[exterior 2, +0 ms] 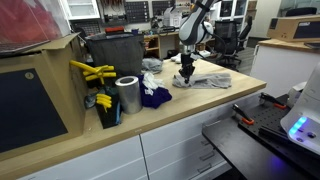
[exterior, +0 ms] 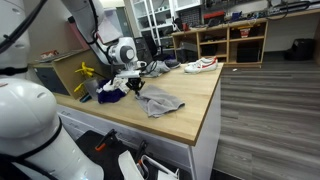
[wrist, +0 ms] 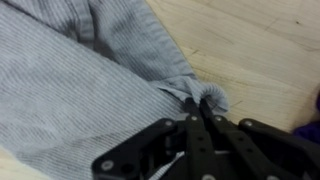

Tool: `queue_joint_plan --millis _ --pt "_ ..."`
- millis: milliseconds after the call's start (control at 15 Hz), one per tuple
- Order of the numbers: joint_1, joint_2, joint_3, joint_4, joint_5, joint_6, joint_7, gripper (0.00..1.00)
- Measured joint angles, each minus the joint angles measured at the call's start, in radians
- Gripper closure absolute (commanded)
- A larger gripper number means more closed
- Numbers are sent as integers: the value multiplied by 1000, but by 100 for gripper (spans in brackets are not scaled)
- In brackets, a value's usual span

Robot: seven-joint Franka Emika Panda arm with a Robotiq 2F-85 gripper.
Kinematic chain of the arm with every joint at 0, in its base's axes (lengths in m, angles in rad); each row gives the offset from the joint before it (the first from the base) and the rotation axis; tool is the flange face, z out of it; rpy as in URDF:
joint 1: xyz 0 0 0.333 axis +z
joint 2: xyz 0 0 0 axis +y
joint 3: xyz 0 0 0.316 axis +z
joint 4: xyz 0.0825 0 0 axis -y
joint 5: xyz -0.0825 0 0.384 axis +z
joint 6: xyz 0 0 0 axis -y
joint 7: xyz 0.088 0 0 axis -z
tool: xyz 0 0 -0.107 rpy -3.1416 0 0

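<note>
Black gripper [wrist: 200, 108] fills the lower wrist view, jaws clenched on a bunched edge fold of the grey ribbed fabric cloth [wrist: 90, 80]. Pinched fold sits between the jaws; remainder spreads flat away from them on the light wooden worktop [wrist: 265, 45].

We see a grey cloth [wrist: 80, 90] w/ fine ribbed stripes. The tool [wrist: 197, 108] is matte black. The table [exterior: 195, 115] is pale wood w/ faint grain. In an exterior view: a dark blue cloth [exterior 2: 153, 97], yellow handles [exterior 2: 92, 72], a silver cylinder [exterior 2: 127, 95], a dark grey bin [exterior 2: 112, 50]. Also a white shoe [exterior: 200, 65] w/ red trim, and a grey-brown plank floor [exterior: 270, 120].
</note>
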Motion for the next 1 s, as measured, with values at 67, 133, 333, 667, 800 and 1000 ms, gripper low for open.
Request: queue_joint_plan --millis 67,133,333,667,800,1000 --pt "0 -4 0 1 0 0 0 99" --pt "-1 -10 0 2 0 0 0 99" --pt "-3 -32 -1 7 1 0 0 99" --pt "-5 -58 -1 16 27 0 21 99" --pt "0 -58 -1 19 42 0 49 99" --pt "14 -54 0 21 56 4 117 99"
